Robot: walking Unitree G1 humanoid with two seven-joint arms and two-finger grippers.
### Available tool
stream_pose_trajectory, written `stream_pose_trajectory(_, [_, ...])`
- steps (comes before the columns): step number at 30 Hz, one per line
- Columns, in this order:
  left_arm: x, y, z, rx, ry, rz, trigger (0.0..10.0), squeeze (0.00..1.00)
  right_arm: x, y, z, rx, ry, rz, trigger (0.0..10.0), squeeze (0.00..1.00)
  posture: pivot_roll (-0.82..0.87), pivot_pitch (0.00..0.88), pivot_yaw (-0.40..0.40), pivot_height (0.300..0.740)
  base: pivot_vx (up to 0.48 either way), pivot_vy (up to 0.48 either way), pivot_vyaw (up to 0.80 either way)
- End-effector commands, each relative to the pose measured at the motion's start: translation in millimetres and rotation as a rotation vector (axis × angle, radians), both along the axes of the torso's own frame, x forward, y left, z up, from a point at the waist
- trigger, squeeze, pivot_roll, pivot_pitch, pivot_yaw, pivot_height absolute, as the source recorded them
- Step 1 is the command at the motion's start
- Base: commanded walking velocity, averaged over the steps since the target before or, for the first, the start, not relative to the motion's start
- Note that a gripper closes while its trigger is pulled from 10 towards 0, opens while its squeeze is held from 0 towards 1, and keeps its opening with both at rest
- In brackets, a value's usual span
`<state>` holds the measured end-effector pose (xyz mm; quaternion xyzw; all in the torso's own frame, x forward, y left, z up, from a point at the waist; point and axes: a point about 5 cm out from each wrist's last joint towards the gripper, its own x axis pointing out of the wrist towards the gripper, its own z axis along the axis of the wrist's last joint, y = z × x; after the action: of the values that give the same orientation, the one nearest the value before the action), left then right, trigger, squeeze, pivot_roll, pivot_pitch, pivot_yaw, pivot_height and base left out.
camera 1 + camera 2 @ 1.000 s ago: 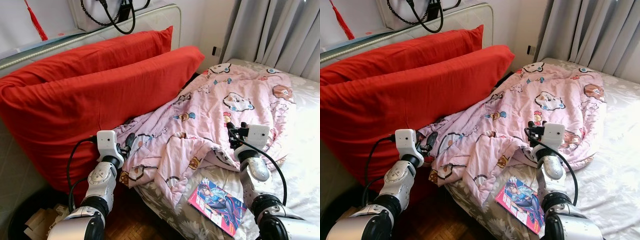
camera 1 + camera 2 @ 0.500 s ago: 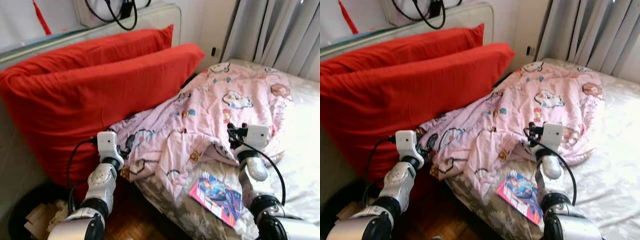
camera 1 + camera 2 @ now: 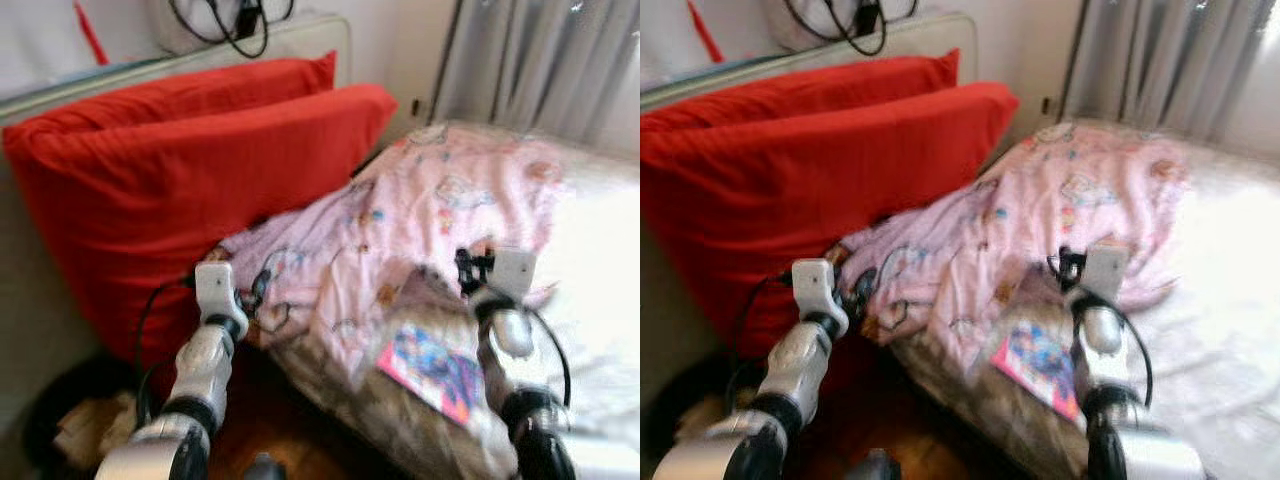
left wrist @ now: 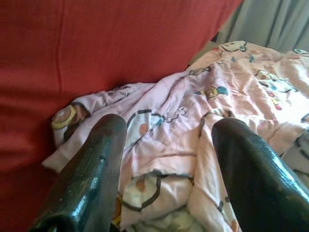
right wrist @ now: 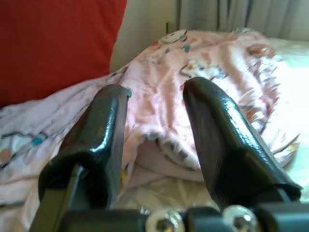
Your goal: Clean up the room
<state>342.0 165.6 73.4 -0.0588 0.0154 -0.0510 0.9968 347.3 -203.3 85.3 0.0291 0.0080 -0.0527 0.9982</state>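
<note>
The head views are blurred; a bed (image 3: pixel 600 300) with a pale sheet stands before the robot, and a crumpled pink blanket (image 3: pixel 420 220) with cartoon prints lies across it, from near the grey curtain (image 3: pixel 540 60) down to the near edge of the bed; two big red pillows (image 3: pixel 180 170) lean against the headboard (image 3: pixel 290 35), one in front of the other, and the near end of the blanket touches the lower pillow; a colourful book (image 3: pixel 432 368) lies flat on the bed just beside the folded edge of the blanket, near the right arm.

The left tool (image 4: pixel 166 159) is held low beside the red pillow, above the near end of the blanket; its two black fingers (image 4: pixel 91 179) stand wide apart and hold nothing; between them I see the pink cloth and the red pillow behind it; the right tool (image 5: pixel 154 125) is raised over the bed, pointing at the folded edge of the blanket; its fingers (image 5: pixel 217 135) are also apart, a little less wide, and nothing is between them.

On the floor at the left, beside the bed, there is a dark bin (image 3: pixel 60 420) with some pale things in it; I cannot tell what they are.
</note>
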Motion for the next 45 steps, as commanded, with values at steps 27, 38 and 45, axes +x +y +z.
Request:
stream_pose_trajectory(27, [-0.9, -3.8, -6.2, -0.025, 0.053, -0.030, 10.0, 0.00, -3.1, 4.1, -10.4, 0.021, 0.061, 0.003, 10.0, 0.00, 0.07, 0.000, 0.006, 0.612, 0.000, 0.000, 0.00])
stream_pose_trajectory(38, [-2.5, -4.2, -9.8, -0.018, 0.075, -0.039, 10.0, 0.00, -5.1, 6.6, -16.5, 0.019, 0.101, 0.020, 10.0, 0.00, 0.07, 0.000, 0.009, 0.592, 0.000, 0.000, 0.00])
stream_pose_trajectory(45, [-3.7, -3.5, -11.8, -0.010, 0.086, -0.044, 10.0, 0.00, -6.2, 10.4, -16.5, 0.018, 0.079, 0.045, 10.0, 0.00, 0.07, 0.000, 0.007, 0.584, 0.000, 0.000, 0.00])
